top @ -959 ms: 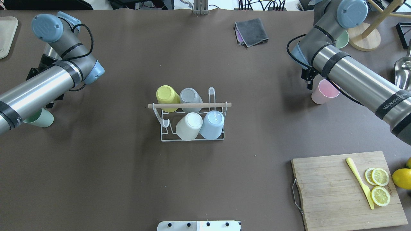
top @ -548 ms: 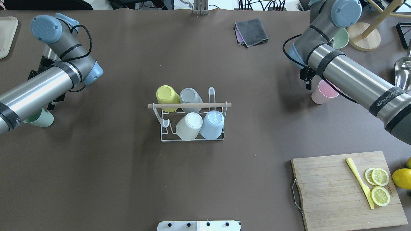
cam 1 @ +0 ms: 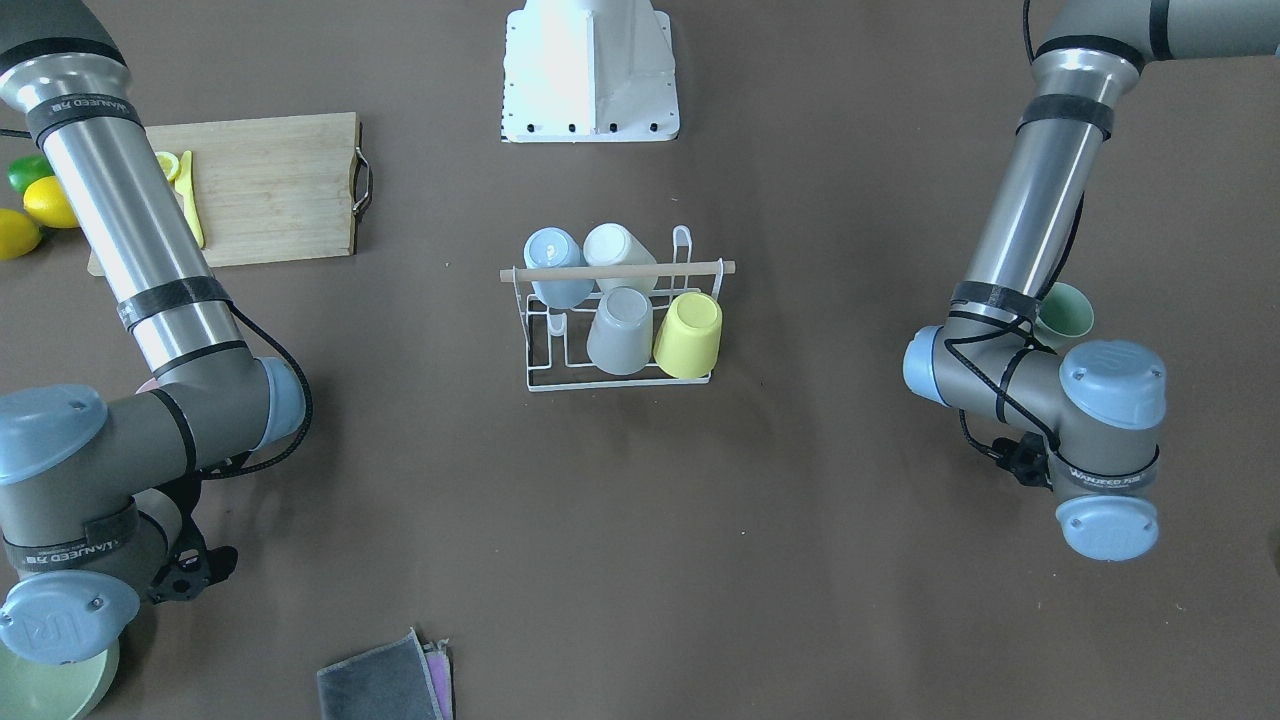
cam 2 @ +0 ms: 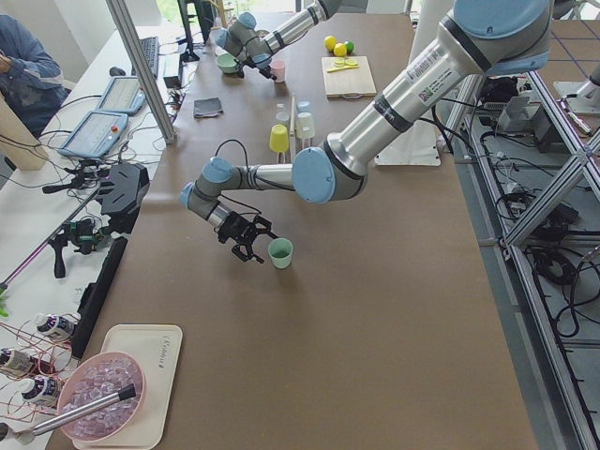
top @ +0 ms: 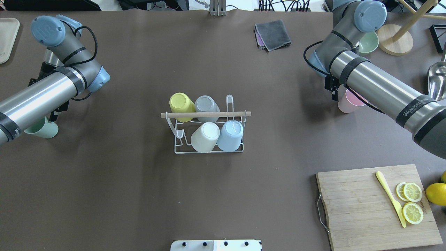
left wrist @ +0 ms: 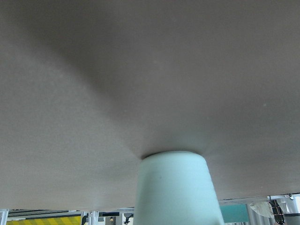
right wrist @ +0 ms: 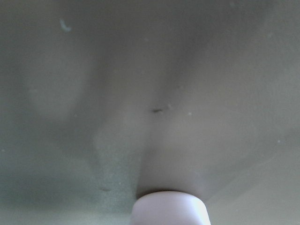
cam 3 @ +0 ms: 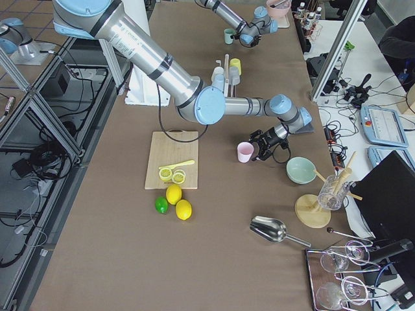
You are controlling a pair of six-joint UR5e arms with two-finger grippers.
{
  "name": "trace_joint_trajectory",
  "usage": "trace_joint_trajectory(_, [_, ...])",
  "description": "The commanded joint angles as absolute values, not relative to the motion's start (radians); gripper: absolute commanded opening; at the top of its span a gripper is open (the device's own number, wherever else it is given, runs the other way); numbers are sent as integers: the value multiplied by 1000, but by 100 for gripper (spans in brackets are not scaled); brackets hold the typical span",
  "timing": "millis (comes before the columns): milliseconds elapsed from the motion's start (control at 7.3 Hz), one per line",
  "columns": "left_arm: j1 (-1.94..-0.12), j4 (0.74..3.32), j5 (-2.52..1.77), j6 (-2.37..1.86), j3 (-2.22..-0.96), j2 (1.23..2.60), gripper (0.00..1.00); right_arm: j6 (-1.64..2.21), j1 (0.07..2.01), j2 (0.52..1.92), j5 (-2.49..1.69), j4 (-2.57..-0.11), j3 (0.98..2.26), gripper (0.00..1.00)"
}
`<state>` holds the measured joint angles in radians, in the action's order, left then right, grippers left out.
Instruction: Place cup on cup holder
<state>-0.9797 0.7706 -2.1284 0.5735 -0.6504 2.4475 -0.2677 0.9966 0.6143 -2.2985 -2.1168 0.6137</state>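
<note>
Low in the right of the overhead view lies a wooden cutting board [top: 362, 209] with lemon slices [top: 413, 212] and a yellow knife [top: 390, 198] on it.

The cup holder [top: 179, 134] stands in the middle of the frame on the brown table [top: 122, 181]. It is a small white wire rack with upright prongs and a pale wooden rod [top: 223, 113] across its top. Four cups sit upside down and tilted on it: white [top: 205, 136] and blue [top: 230, 134] in the nearer row, yellow [top: 181, 104] and grey [top: 206, 104] behind. One prong at the nearer left and one at the far right are bare.

At the left edge a green cup [top: 43, 129] stands on the table, half under the left arm. In the left side view the left gripper [cam 2: 255, 246] is just beside it. Its fingers stand open.

At the right a pink cup [top: 348, 103] stands on the table under the right arm, with the right gripper [cam 3: 257, 148] just beside it. Again the fingers are apart.

Near the top, a folded grey cloth [top: 273, 35] lies flat.
</note>
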Motion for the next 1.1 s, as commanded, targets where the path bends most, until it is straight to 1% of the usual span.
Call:
trace_joint_trajectory(0, [-986,752,-2152,595,-652,2436,98,-282,989,609,-2292,-2132,601,100])
trace_joint_trajectory(274, [-986,752,-2152,595,-650,2431,98,-316,986,609,-2289,-2132,580,99])
trace_joint_trajectory(959, [-980,730,-2164,588,-649,2425,98,-316,986,600,-2283,-2152,574,98])
